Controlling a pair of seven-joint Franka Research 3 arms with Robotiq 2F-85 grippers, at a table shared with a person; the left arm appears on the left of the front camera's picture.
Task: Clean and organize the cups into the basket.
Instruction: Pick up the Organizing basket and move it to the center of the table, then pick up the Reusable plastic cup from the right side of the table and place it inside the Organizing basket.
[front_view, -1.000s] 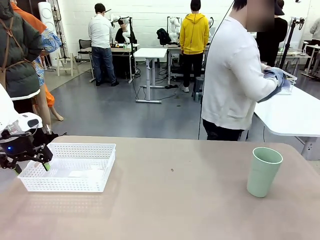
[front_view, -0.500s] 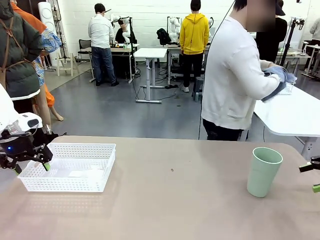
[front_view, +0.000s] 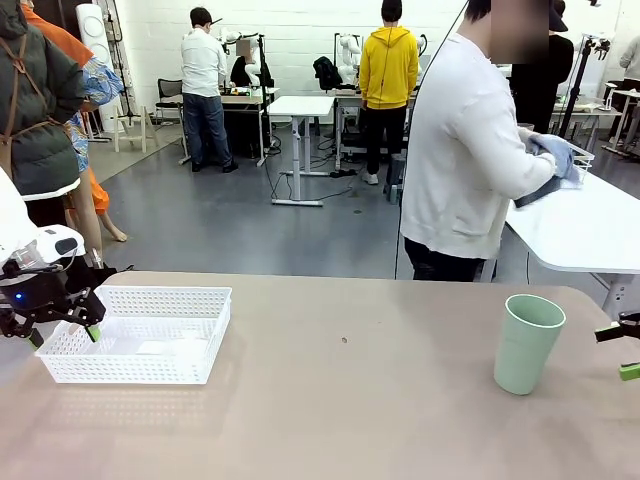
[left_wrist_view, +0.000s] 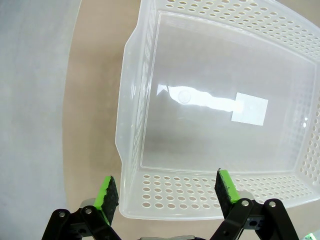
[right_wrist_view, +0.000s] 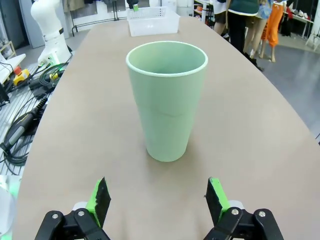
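A pale mint green cup (front_view: 527, 343) stands upright on the table at the right; it shows again as the mint cup (right_wrist_view: 167, 100), empty. My right gripper (right_wrist_view: 157, 196) is open, its green fingertips a little short of the cup, and its tips peek in as the right gripper (front_view: 622, 349) at the picture's right edge. The white mesh basket (front_view: 140, 332) sits at the left, empty. My left gripper (front_view: 62, 327) hangs open at its left end, and in the left wrist view the left gripper (left_wrist_view: 167, 190) straddles the basket (left_wrist_view: 220, 105) near wall. The brown cups are out of view.
A person in a white top (front_view: 470, 160) stands beyond the table's far edge, turned to a side table, hands on a cloth. Cables (right_wrist_view: 22, 125) lie on the floor beside the table. Bare tabletop (front_view: 340, 400) stretches between basket and cup.
My right gripper has come into the front view at the right edge, beside the mint cup. The left arm, basket and cup have stayed put.
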